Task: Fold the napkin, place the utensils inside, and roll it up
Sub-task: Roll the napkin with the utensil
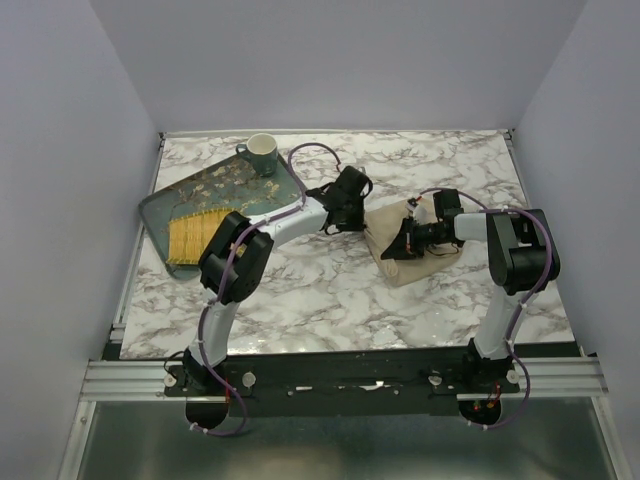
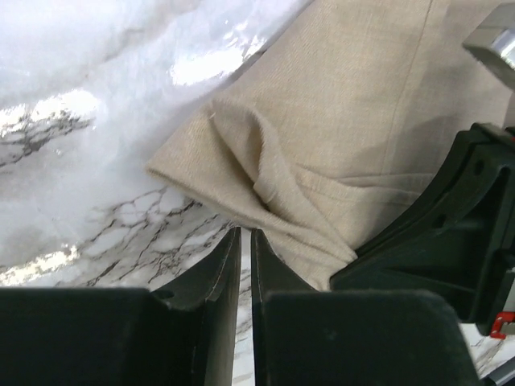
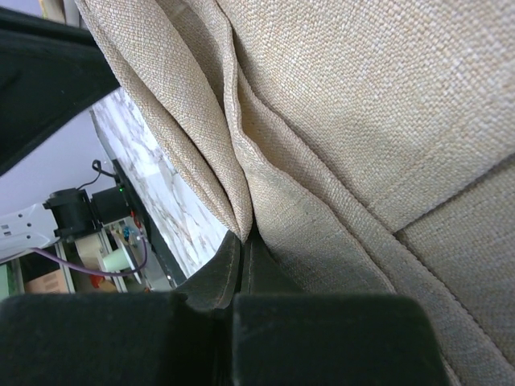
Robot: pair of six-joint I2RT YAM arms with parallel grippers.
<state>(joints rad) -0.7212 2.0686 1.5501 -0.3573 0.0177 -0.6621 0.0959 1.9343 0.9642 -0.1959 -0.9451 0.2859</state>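
The beige napkin (image 1: 412, 268) lies rumpled on the marble table, right of centre. My left gripper (image 1: 358, 224) is at its left edge. In the left wrist view its fingertips (image 2: 245, 233) are drawn almost together on the napkin's (image 2: 354, 121) rolled edge, and a pucker in the cloth runs to them. My right gripper (image 1: 388, 249) is shut on a fold of the napkin (image 3: 362, 121), which is pinched between its tips (image 3: 245, 238). The right gripper's black body (image 2: 451, 241) rests on the cloth. The utensils are out of view.
A dark teal floral tray (image 1: 160, 212) sits at the back left with a yellow woven mat (image 1: 195, 237) on it. A green cup (image 1: 262, 152) stands on the tray. Pale walls close in the table on three sides.
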